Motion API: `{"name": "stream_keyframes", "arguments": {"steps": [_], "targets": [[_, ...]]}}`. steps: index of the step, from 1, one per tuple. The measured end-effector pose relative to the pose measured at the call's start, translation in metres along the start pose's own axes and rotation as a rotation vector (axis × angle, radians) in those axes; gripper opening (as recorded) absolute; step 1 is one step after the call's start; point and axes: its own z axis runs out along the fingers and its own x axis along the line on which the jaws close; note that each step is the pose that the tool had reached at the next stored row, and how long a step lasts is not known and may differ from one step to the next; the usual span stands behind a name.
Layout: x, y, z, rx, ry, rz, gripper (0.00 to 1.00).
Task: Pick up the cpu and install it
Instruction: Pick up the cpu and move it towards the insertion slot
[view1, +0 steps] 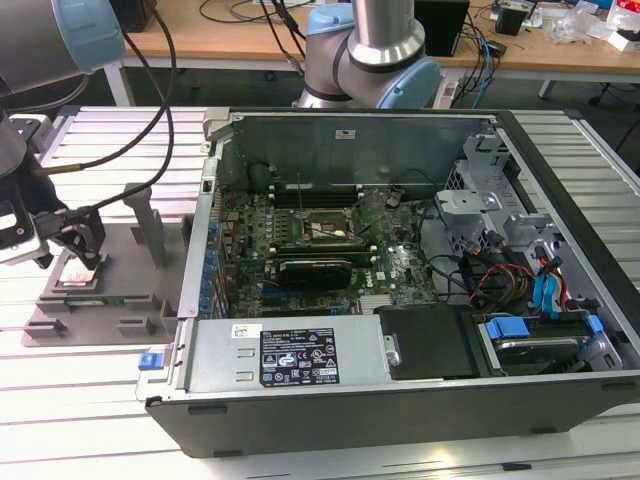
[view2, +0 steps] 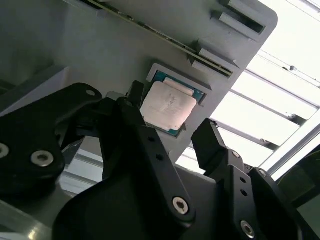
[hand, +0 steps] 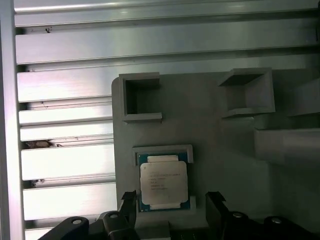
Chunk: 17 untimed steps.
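The pick-up step is under way and the grasp itself is not yet made: the cpu (hand: 163, 184) is lying flat, metal face up, in its shallow recess on the gray fixture plate (hand: 210, 150). The plate is sitting on the slatted table (hand: 65, 165), to the exterior view's left of the open computer case (view1: 400, 380) and well apart from the socket (view1: 322, 228) on the board inside. The pincer (hand: 171, 197) is hanging released, its two black fingers (view2: 207, 132) standing one to each side of the chip and touching neither edge, as far as both wrist views are showing. By my reading, closing on so thin a part is calling for the fingers to be square to two opposite edges and low enough to catch the rim, clear of the recess walls, with a light squeeze. In the exterior view the arm is reaching out over the plate with its wrist turned so the pincer is pointing down at the cpu.
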Motion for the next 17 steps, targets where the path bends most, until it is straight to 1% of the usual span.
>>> {"name": "stream_keyframes", "arguments": {"steps": [1,2,3,4,5,6,10,11,12,13,14,17], "targets": [[0.0000,-0.0001,0.0019,0.0001,0.0001,0.000,0.66],[0.0002,-0.0003,0.0059,0.0002,0.0004,0.000,0.66],[0.0003,-0.0004,0.0099,0.0003,0.0024,-0.001,0.66],[0.0003,-0.0005,0.0117,0.0007,0.0050,-0.002,0.66],[0.0004,-0.0006,0.0141,0.0015,0.0098,-0.003,0.66],[0.0004,-0.0007,0.0144,0.0020,0.0112,-0.003,0.66],[0.0003,0.0002,0.0149,0.0016,0.0107,-0.003,0.66],[0.0005,0.0011,0.0149,0.0019,0.0110,-0.003,0.66],[0.0007,0.0034,0.0158,0.0019,0.0111,-0.003,0.66],[0.0010,0.0069,0.0172,0.0019,0.0112,-0.005,0.66],[0.0011,0.0083,0.0187,0.0017,0.0111,-0.008,0.66],[0.0014,0.0095,0.0257,0.0016,0.0119,-0.023,0.66]]}}
